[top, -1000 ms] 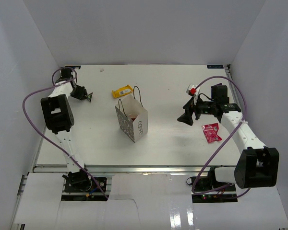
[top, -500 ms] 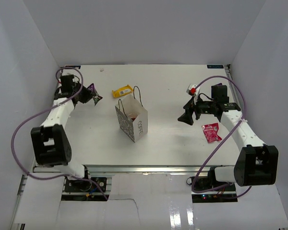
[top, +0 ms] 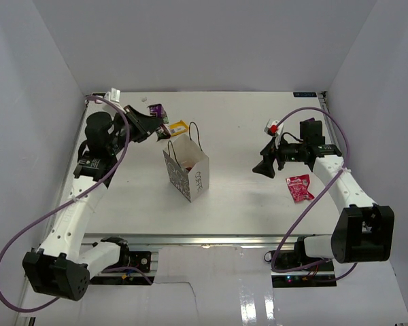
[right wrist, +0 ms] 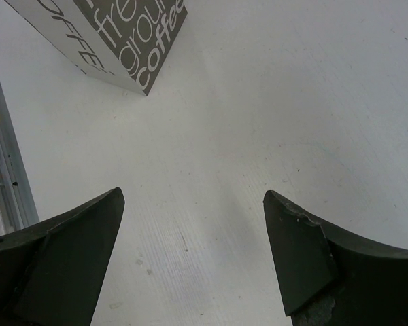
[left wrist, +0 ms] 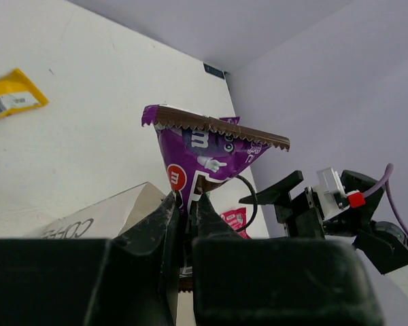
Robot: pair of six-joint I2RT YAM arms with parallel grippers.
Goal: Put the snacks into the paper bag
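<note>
The left pincer (top: 150, 117) has swung in from the far-left corner and now hangs just past the far-left rim of the paper bag (top: 190, 178), pinching the purple packet (left wrist: 205, 146) around its middle, so only the carry over the open mouth and the drop look left. It's a glossy purple packet with a crimped brown seam on top, fanning up from the pinch. The right pincer (top: 264, 166) hasn't budged, spread wide over the bench (top: 245, 204), with the red pouch (top: 299, 188) near it and the yellow wrapper (top: 173, 129) behind the bag both not yet bagged.
</note>
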